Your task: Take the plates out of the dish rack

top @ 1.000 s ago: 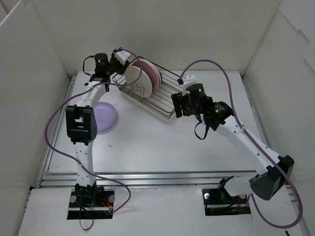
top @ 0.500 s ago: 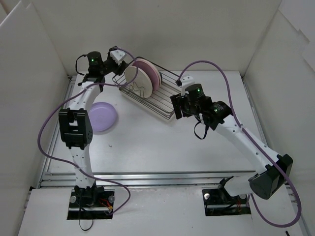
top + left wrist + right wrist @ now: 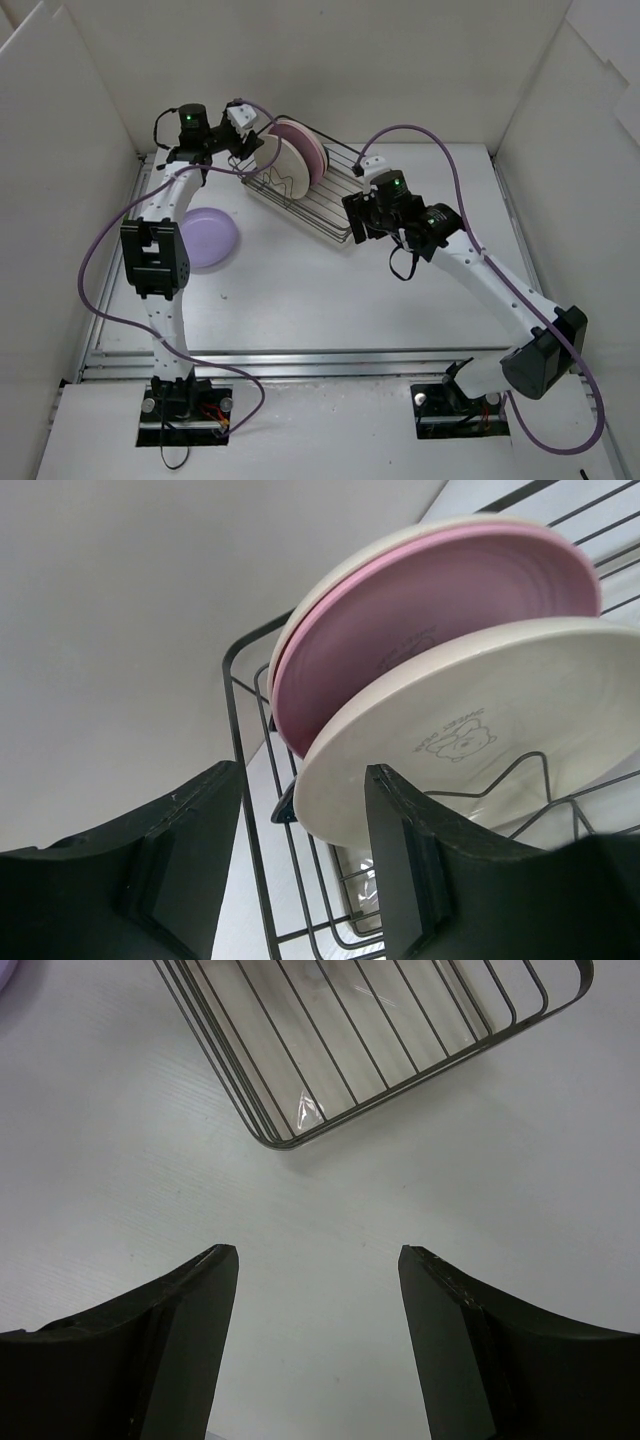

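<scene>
From the left wrist, the cream plate [image 3: 480, 730] runs off the right edge and the print on its face is too small to read; the pink plate [image 3: 440, 610] behind it is half covered; a third plate [image 3: 330, 587] shows only a pale rim; the rack [image 3: 245, 780] is cut off at right and bottom; the left fingers [image 3: 170, 880] are cut by the lower edge. From the right wrist, only two rack corners show; the lavender plate [image 3: 5, 968] is a sliver at the top-left corner; the right fingers [image 3: 150, 1360] leave the bottom edge. From above, the left arm [image 3: 160, 255] covers part of the lavender plate; the right arm [image 3: 400, 210] hides the rack's near end.
</scene>
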Controlling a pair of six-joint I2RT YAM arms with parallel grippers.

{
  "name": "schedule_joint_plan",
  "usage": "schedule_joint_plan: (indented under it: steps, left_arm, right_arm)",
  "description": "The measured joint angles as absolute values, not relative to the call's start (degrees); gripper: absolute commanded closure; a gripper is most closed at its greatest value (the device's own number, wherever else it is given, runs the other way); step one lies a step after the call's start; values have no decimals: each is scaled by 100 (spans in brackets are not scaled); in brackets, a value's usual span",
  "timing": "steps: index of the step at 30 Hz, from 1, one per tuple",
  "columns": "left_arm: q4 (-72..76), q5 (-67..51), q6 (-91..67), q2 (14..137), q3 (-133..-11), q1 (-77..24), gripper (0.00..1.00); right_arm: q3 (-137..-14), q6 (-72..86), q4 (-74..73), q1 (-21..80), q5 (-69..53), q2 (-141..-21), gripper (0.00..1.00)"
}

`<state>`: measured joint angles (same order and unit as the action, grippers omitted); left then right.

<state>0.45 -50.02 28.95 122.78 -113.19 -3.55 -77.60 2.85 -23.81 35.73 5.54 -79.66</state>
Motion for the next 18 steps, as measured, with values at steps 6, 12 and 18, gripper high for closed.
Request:
schedule_joint_plan:
  steps: [6,12,18]
  left_arm:
    - [121,-4731,2873,12645,-11467,-364,46]
    - [169,-4560,2961,12929,-11568,-408,61]
    - [322,-4431,3004,12982,-11570,-484,83]
  right_arm:
    - [-7846,268,-2368,3573,508,-8066,33]
    - [-7968,242,-2357,3573,462,-8184,33]
    - [-8047,185,-2351,3570,447,-8283,33]
